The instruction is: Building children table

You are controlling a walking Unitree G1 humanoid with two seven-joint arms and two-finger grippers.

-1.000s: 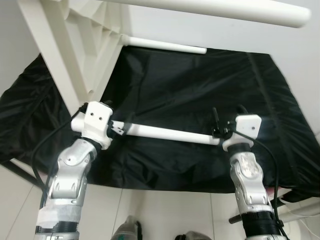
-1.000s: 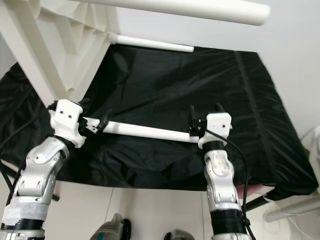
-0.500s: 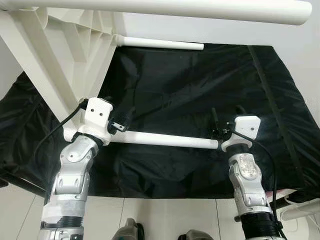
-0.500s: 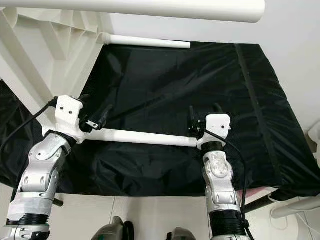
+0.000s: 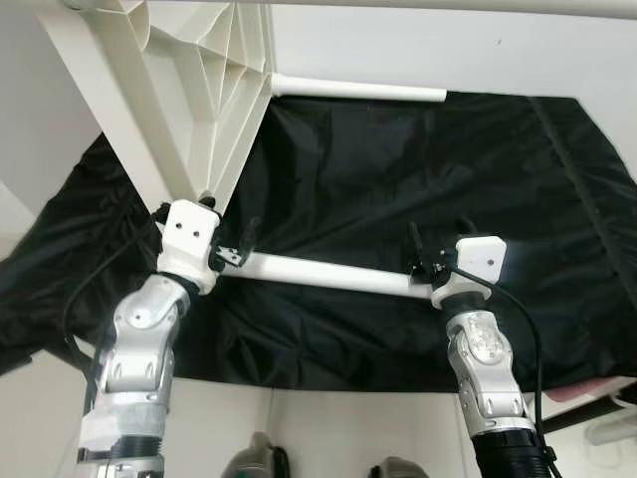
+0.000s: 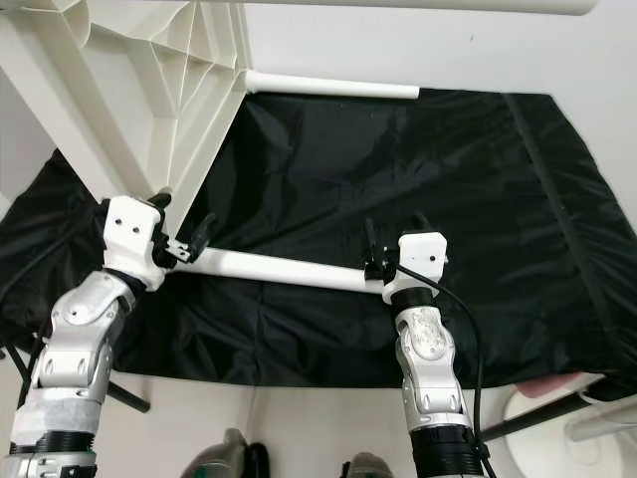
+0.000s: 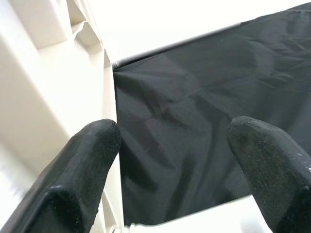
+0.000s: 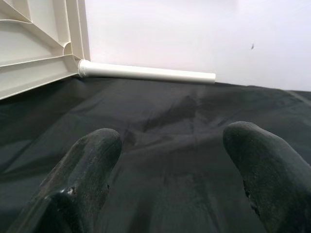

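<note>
A white table leg (image 5: 328, 274) spans from my left gripper (image 5: 204, 221) to my right gripper (image 5: 440, 234), above a black cloth (image 5: 398, 169). Both grippers have their fingers spread. In the left wrist view the leg (image 7: 194, 221) runs across by the base of the fingers (image 7: 82, 165); how it is held I cannot tell. The white ribbed tabletop (image 5: 189, 90) stands tilted at the left, its lower corner just above my left gripper. Another leg (image 5: 358, 90) sticks out from its far corner. My right gripper (image 8: 170, 141) faces that far leg (image 8: 146, 73).
A third white leg (image 6: 448, 5) crosses the top edge of the view. The black cloth covers a raised surface whose front edge lies just beyond my forearms. Pale floor tiles (image 5: 328, 428) lie below, and a white wall (image 5: 448, 50) stands behind.
The whole view has shifted, so the camera moved. The leg is still roughly level. My left gripper sits nearer the tabletop's corner.
</note>
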